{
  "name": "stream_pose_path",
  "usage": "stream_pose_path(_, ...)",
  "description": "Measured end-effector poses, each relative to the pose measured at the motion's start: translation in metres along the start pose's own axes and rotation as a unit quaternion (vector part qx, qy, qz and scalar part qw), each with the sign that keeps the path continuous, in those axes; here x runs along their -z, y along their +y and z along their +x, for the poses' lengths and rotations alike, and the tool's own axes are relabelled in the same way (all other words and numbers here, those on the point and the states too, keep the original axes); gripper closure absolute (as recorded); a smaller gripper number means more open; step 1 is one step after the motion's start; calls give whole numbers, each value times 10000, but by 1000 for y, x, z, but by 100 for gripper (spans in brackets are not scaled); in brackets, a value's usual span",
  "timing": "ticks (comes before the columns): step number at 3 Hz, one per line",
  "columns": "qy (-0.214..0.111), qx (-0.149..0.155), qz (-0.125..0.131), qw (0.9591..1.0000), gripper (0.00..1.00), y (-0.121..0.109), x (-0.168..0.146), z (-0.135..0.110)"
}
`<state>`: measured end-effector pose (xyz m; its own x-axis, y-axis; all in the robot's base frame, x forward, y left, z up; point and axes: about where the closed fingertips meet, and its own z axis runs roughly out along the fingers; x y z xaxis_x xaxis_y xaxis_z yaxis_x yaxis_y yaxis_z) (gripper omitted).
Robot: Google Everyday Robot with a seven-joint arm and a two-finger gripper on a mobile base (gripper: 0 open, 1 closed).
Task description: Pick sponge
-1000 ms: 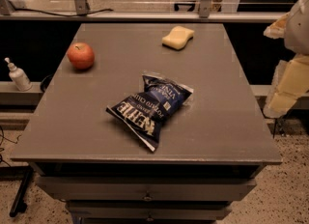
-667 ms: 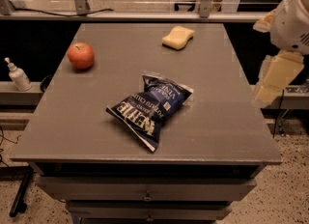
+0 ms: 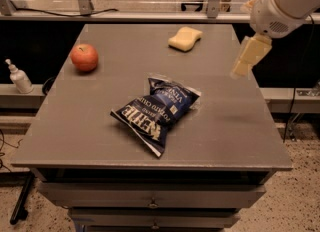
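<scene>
The sponge [image 3: 185, 38] is a pale yellow soft block with a pinched waist. It lies on the grey table [image 3: 100, 121] near the far edge, right of centre. My gripper [image 3: 248, 58] hangs from the white arm at the upper right, above the table's right edge. It is to the right of the sponge and a little nearer to the camera, well apart from it and above table height. One pale yellow flat finger shows.
A red apple [image 3: 84, 57] sits at the table's left. A dark blue chip bag [image 3: 157, 112] lies in the middle. A white pump bottle [image 3: 19, 77] stands on a ledge off the table's left. Rails run behind the table.
The arm and gripper have moved up and to the left, from beside the table's right edge to above it, closer to the sponge. The objects on the table have not moved.
</scene>
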<state>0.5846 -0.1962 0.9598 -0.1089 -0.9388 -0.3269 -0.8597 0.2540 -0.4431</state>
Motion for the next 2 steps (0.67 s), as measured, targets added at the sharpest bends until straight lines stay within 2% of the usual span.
stream_pose_path(1, -350, -361, 134, 9986, 0, -44, -39, -1)
stream_pose_path(2, -655, -941, 165, 9933, 0, -84, -87, 2)
